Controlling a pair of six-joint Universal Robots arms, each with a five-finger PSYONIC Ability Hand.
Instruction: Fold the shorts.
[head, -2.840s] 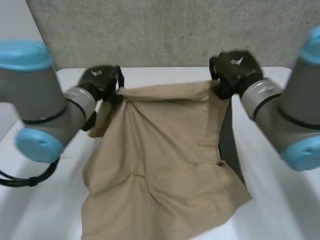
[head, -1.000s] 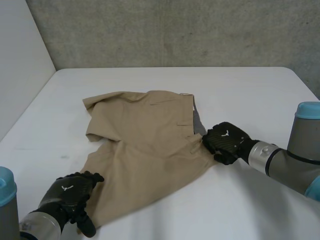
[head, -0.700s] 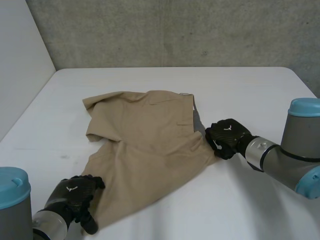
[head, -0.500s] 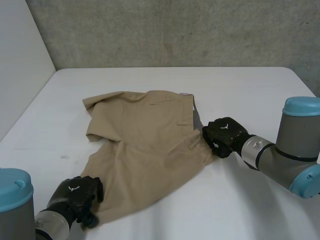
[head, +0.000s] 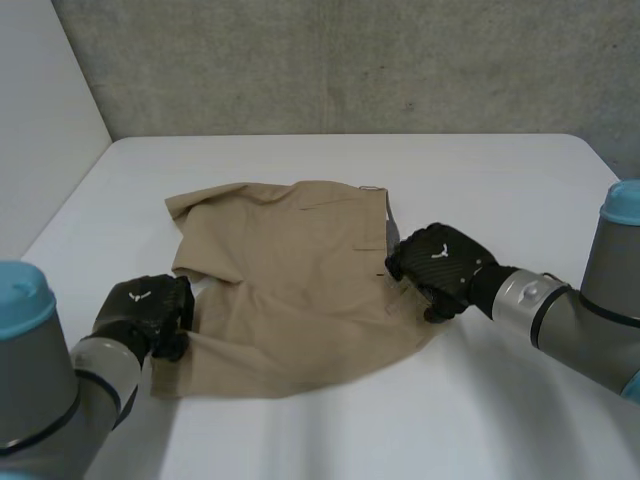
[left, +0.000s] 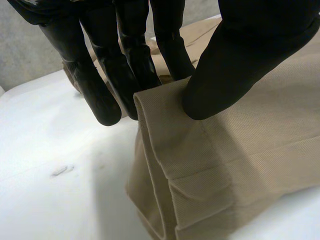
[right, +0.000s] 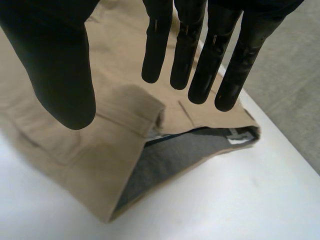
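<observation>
Here we go: the left hand (head: 145, 312) has swept up from the near corner of the white table (head: 480, 180), where it sat half a second ago, and it has brought the leg hem along. The tan woven shorts (head: 300, 290) now lie shorter, their near edge drawn in from the table's front, in a broad, roughly flat patch at the table's middle, well away from the mottled grey concrete wall (head: 350, 60). A few seconds back both hands had the garment hanging in the air; now it is down on the tabletop. In the left wrist view that hand is clamped on the cloth: the thumb presses on top of the doubled hem (left: 170, 155) and the black fingers (left: 125, 65) sit behind it, so the fine diagonal weave bunches into soft stacked layers with a rounded folded lip. Over on the other side, the right hand (head: 438, 268) has edged a little inward onto the waistband side. Its own wrist view shows the right hand (right: 60, 65) spread, fingers straight and thumb apart, hovering above the cloth and gripping nothing. Below it the waist gapes open, showing a smooth grey lining (right: 175, 157) inside the tan shell, beside a flat stitched tab (right: 132, 112).
</observation>
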